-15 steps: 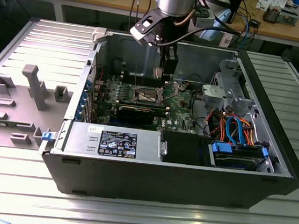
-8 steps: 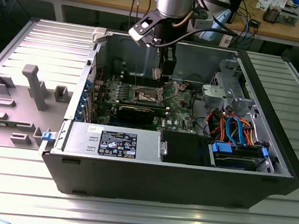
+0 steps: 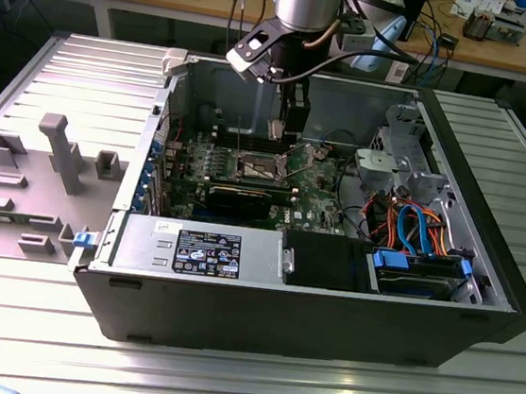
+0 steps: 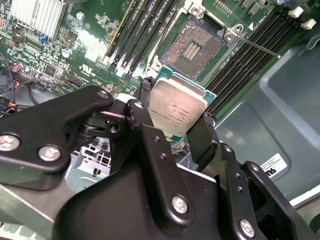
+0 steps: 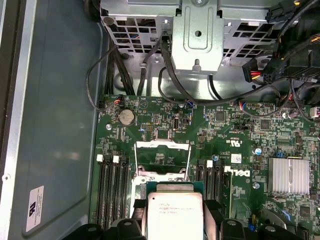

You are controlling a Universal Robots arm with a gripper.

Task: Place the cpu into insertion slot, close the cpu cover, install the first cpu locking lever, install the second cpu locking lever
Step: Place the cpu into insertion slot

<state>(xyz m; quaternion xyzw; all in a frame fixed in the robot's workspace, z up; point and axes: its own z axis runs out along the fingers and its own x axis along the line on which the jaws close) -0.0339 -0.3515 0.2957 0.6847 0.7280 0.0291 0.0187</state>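
Two black fingers of the gripper were closed part-way onto opposite edges of the cpu, pinching it so that its silvery-grey top faced the second wrist camera. In the first wrist view the gripper held the cpu above the green motherboard, close to the insertion slot but not seated in it.

The insertion slot lay bare, with its field of contacts uncovered. The cpu cover stood swung up off it, and two thin locking levers rose unlatched on either side. Black memory slots ran alongside the socket.

In the exterior view the gripper hung inside the open computer case, at about one o'clock from the insertion slot. The metal drive cage sat at three o'clock from the socket. The power supply lay between six and seven o'clock. A grey fixture tray rested outside the case at nine o'clock.
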